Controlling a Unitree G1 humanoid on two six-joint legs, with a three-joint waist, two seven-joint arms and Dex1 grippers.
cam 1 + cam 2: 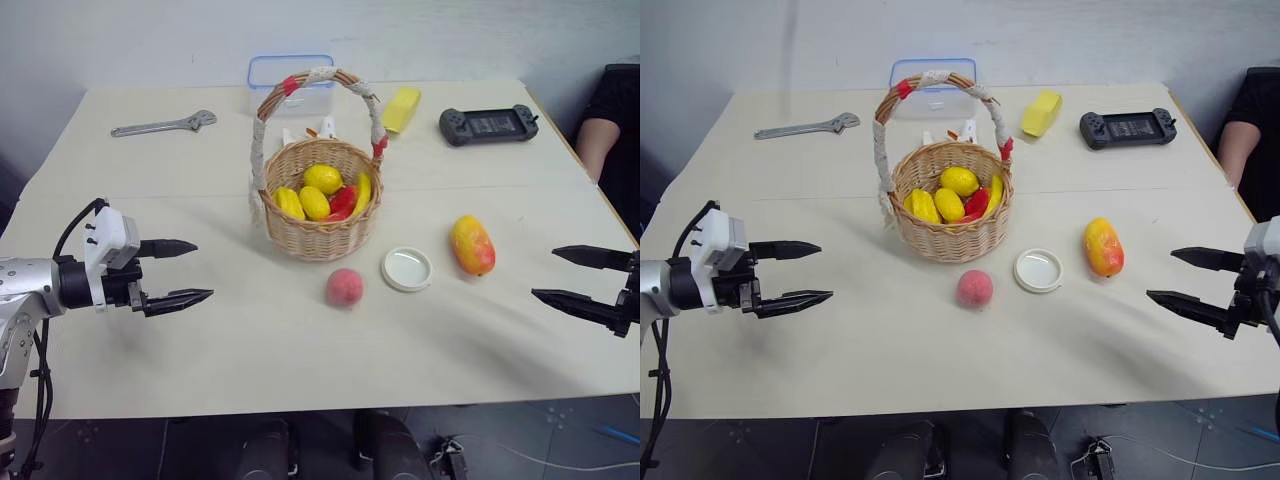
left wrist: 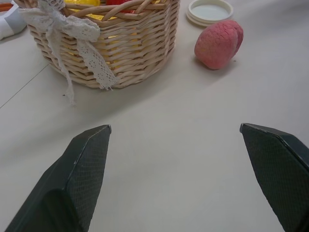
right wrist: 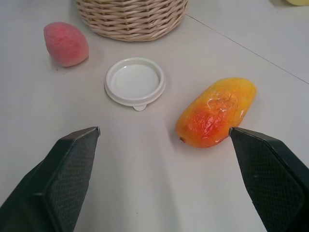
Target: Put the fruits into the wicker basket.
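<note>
Peach (image 1: pixel 344 287) and mango (image 1: pixel 472 245) are lying beside the basket (image 1: pixel 318 240), while the left gripper (image 1: pixel 184 272) and right gripper (image 1: pixel 575 278) are hovering spread wide, empty, ready to approach.

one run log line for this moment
left hand open, empty | right hand open, empty | peach, mango on table, outside wicker basket

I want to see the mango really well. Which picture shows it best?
The right wrist view: the mango lies close and whole on the table, blush and skin clear. Both eye views show it small, right of the white lid.
</note>
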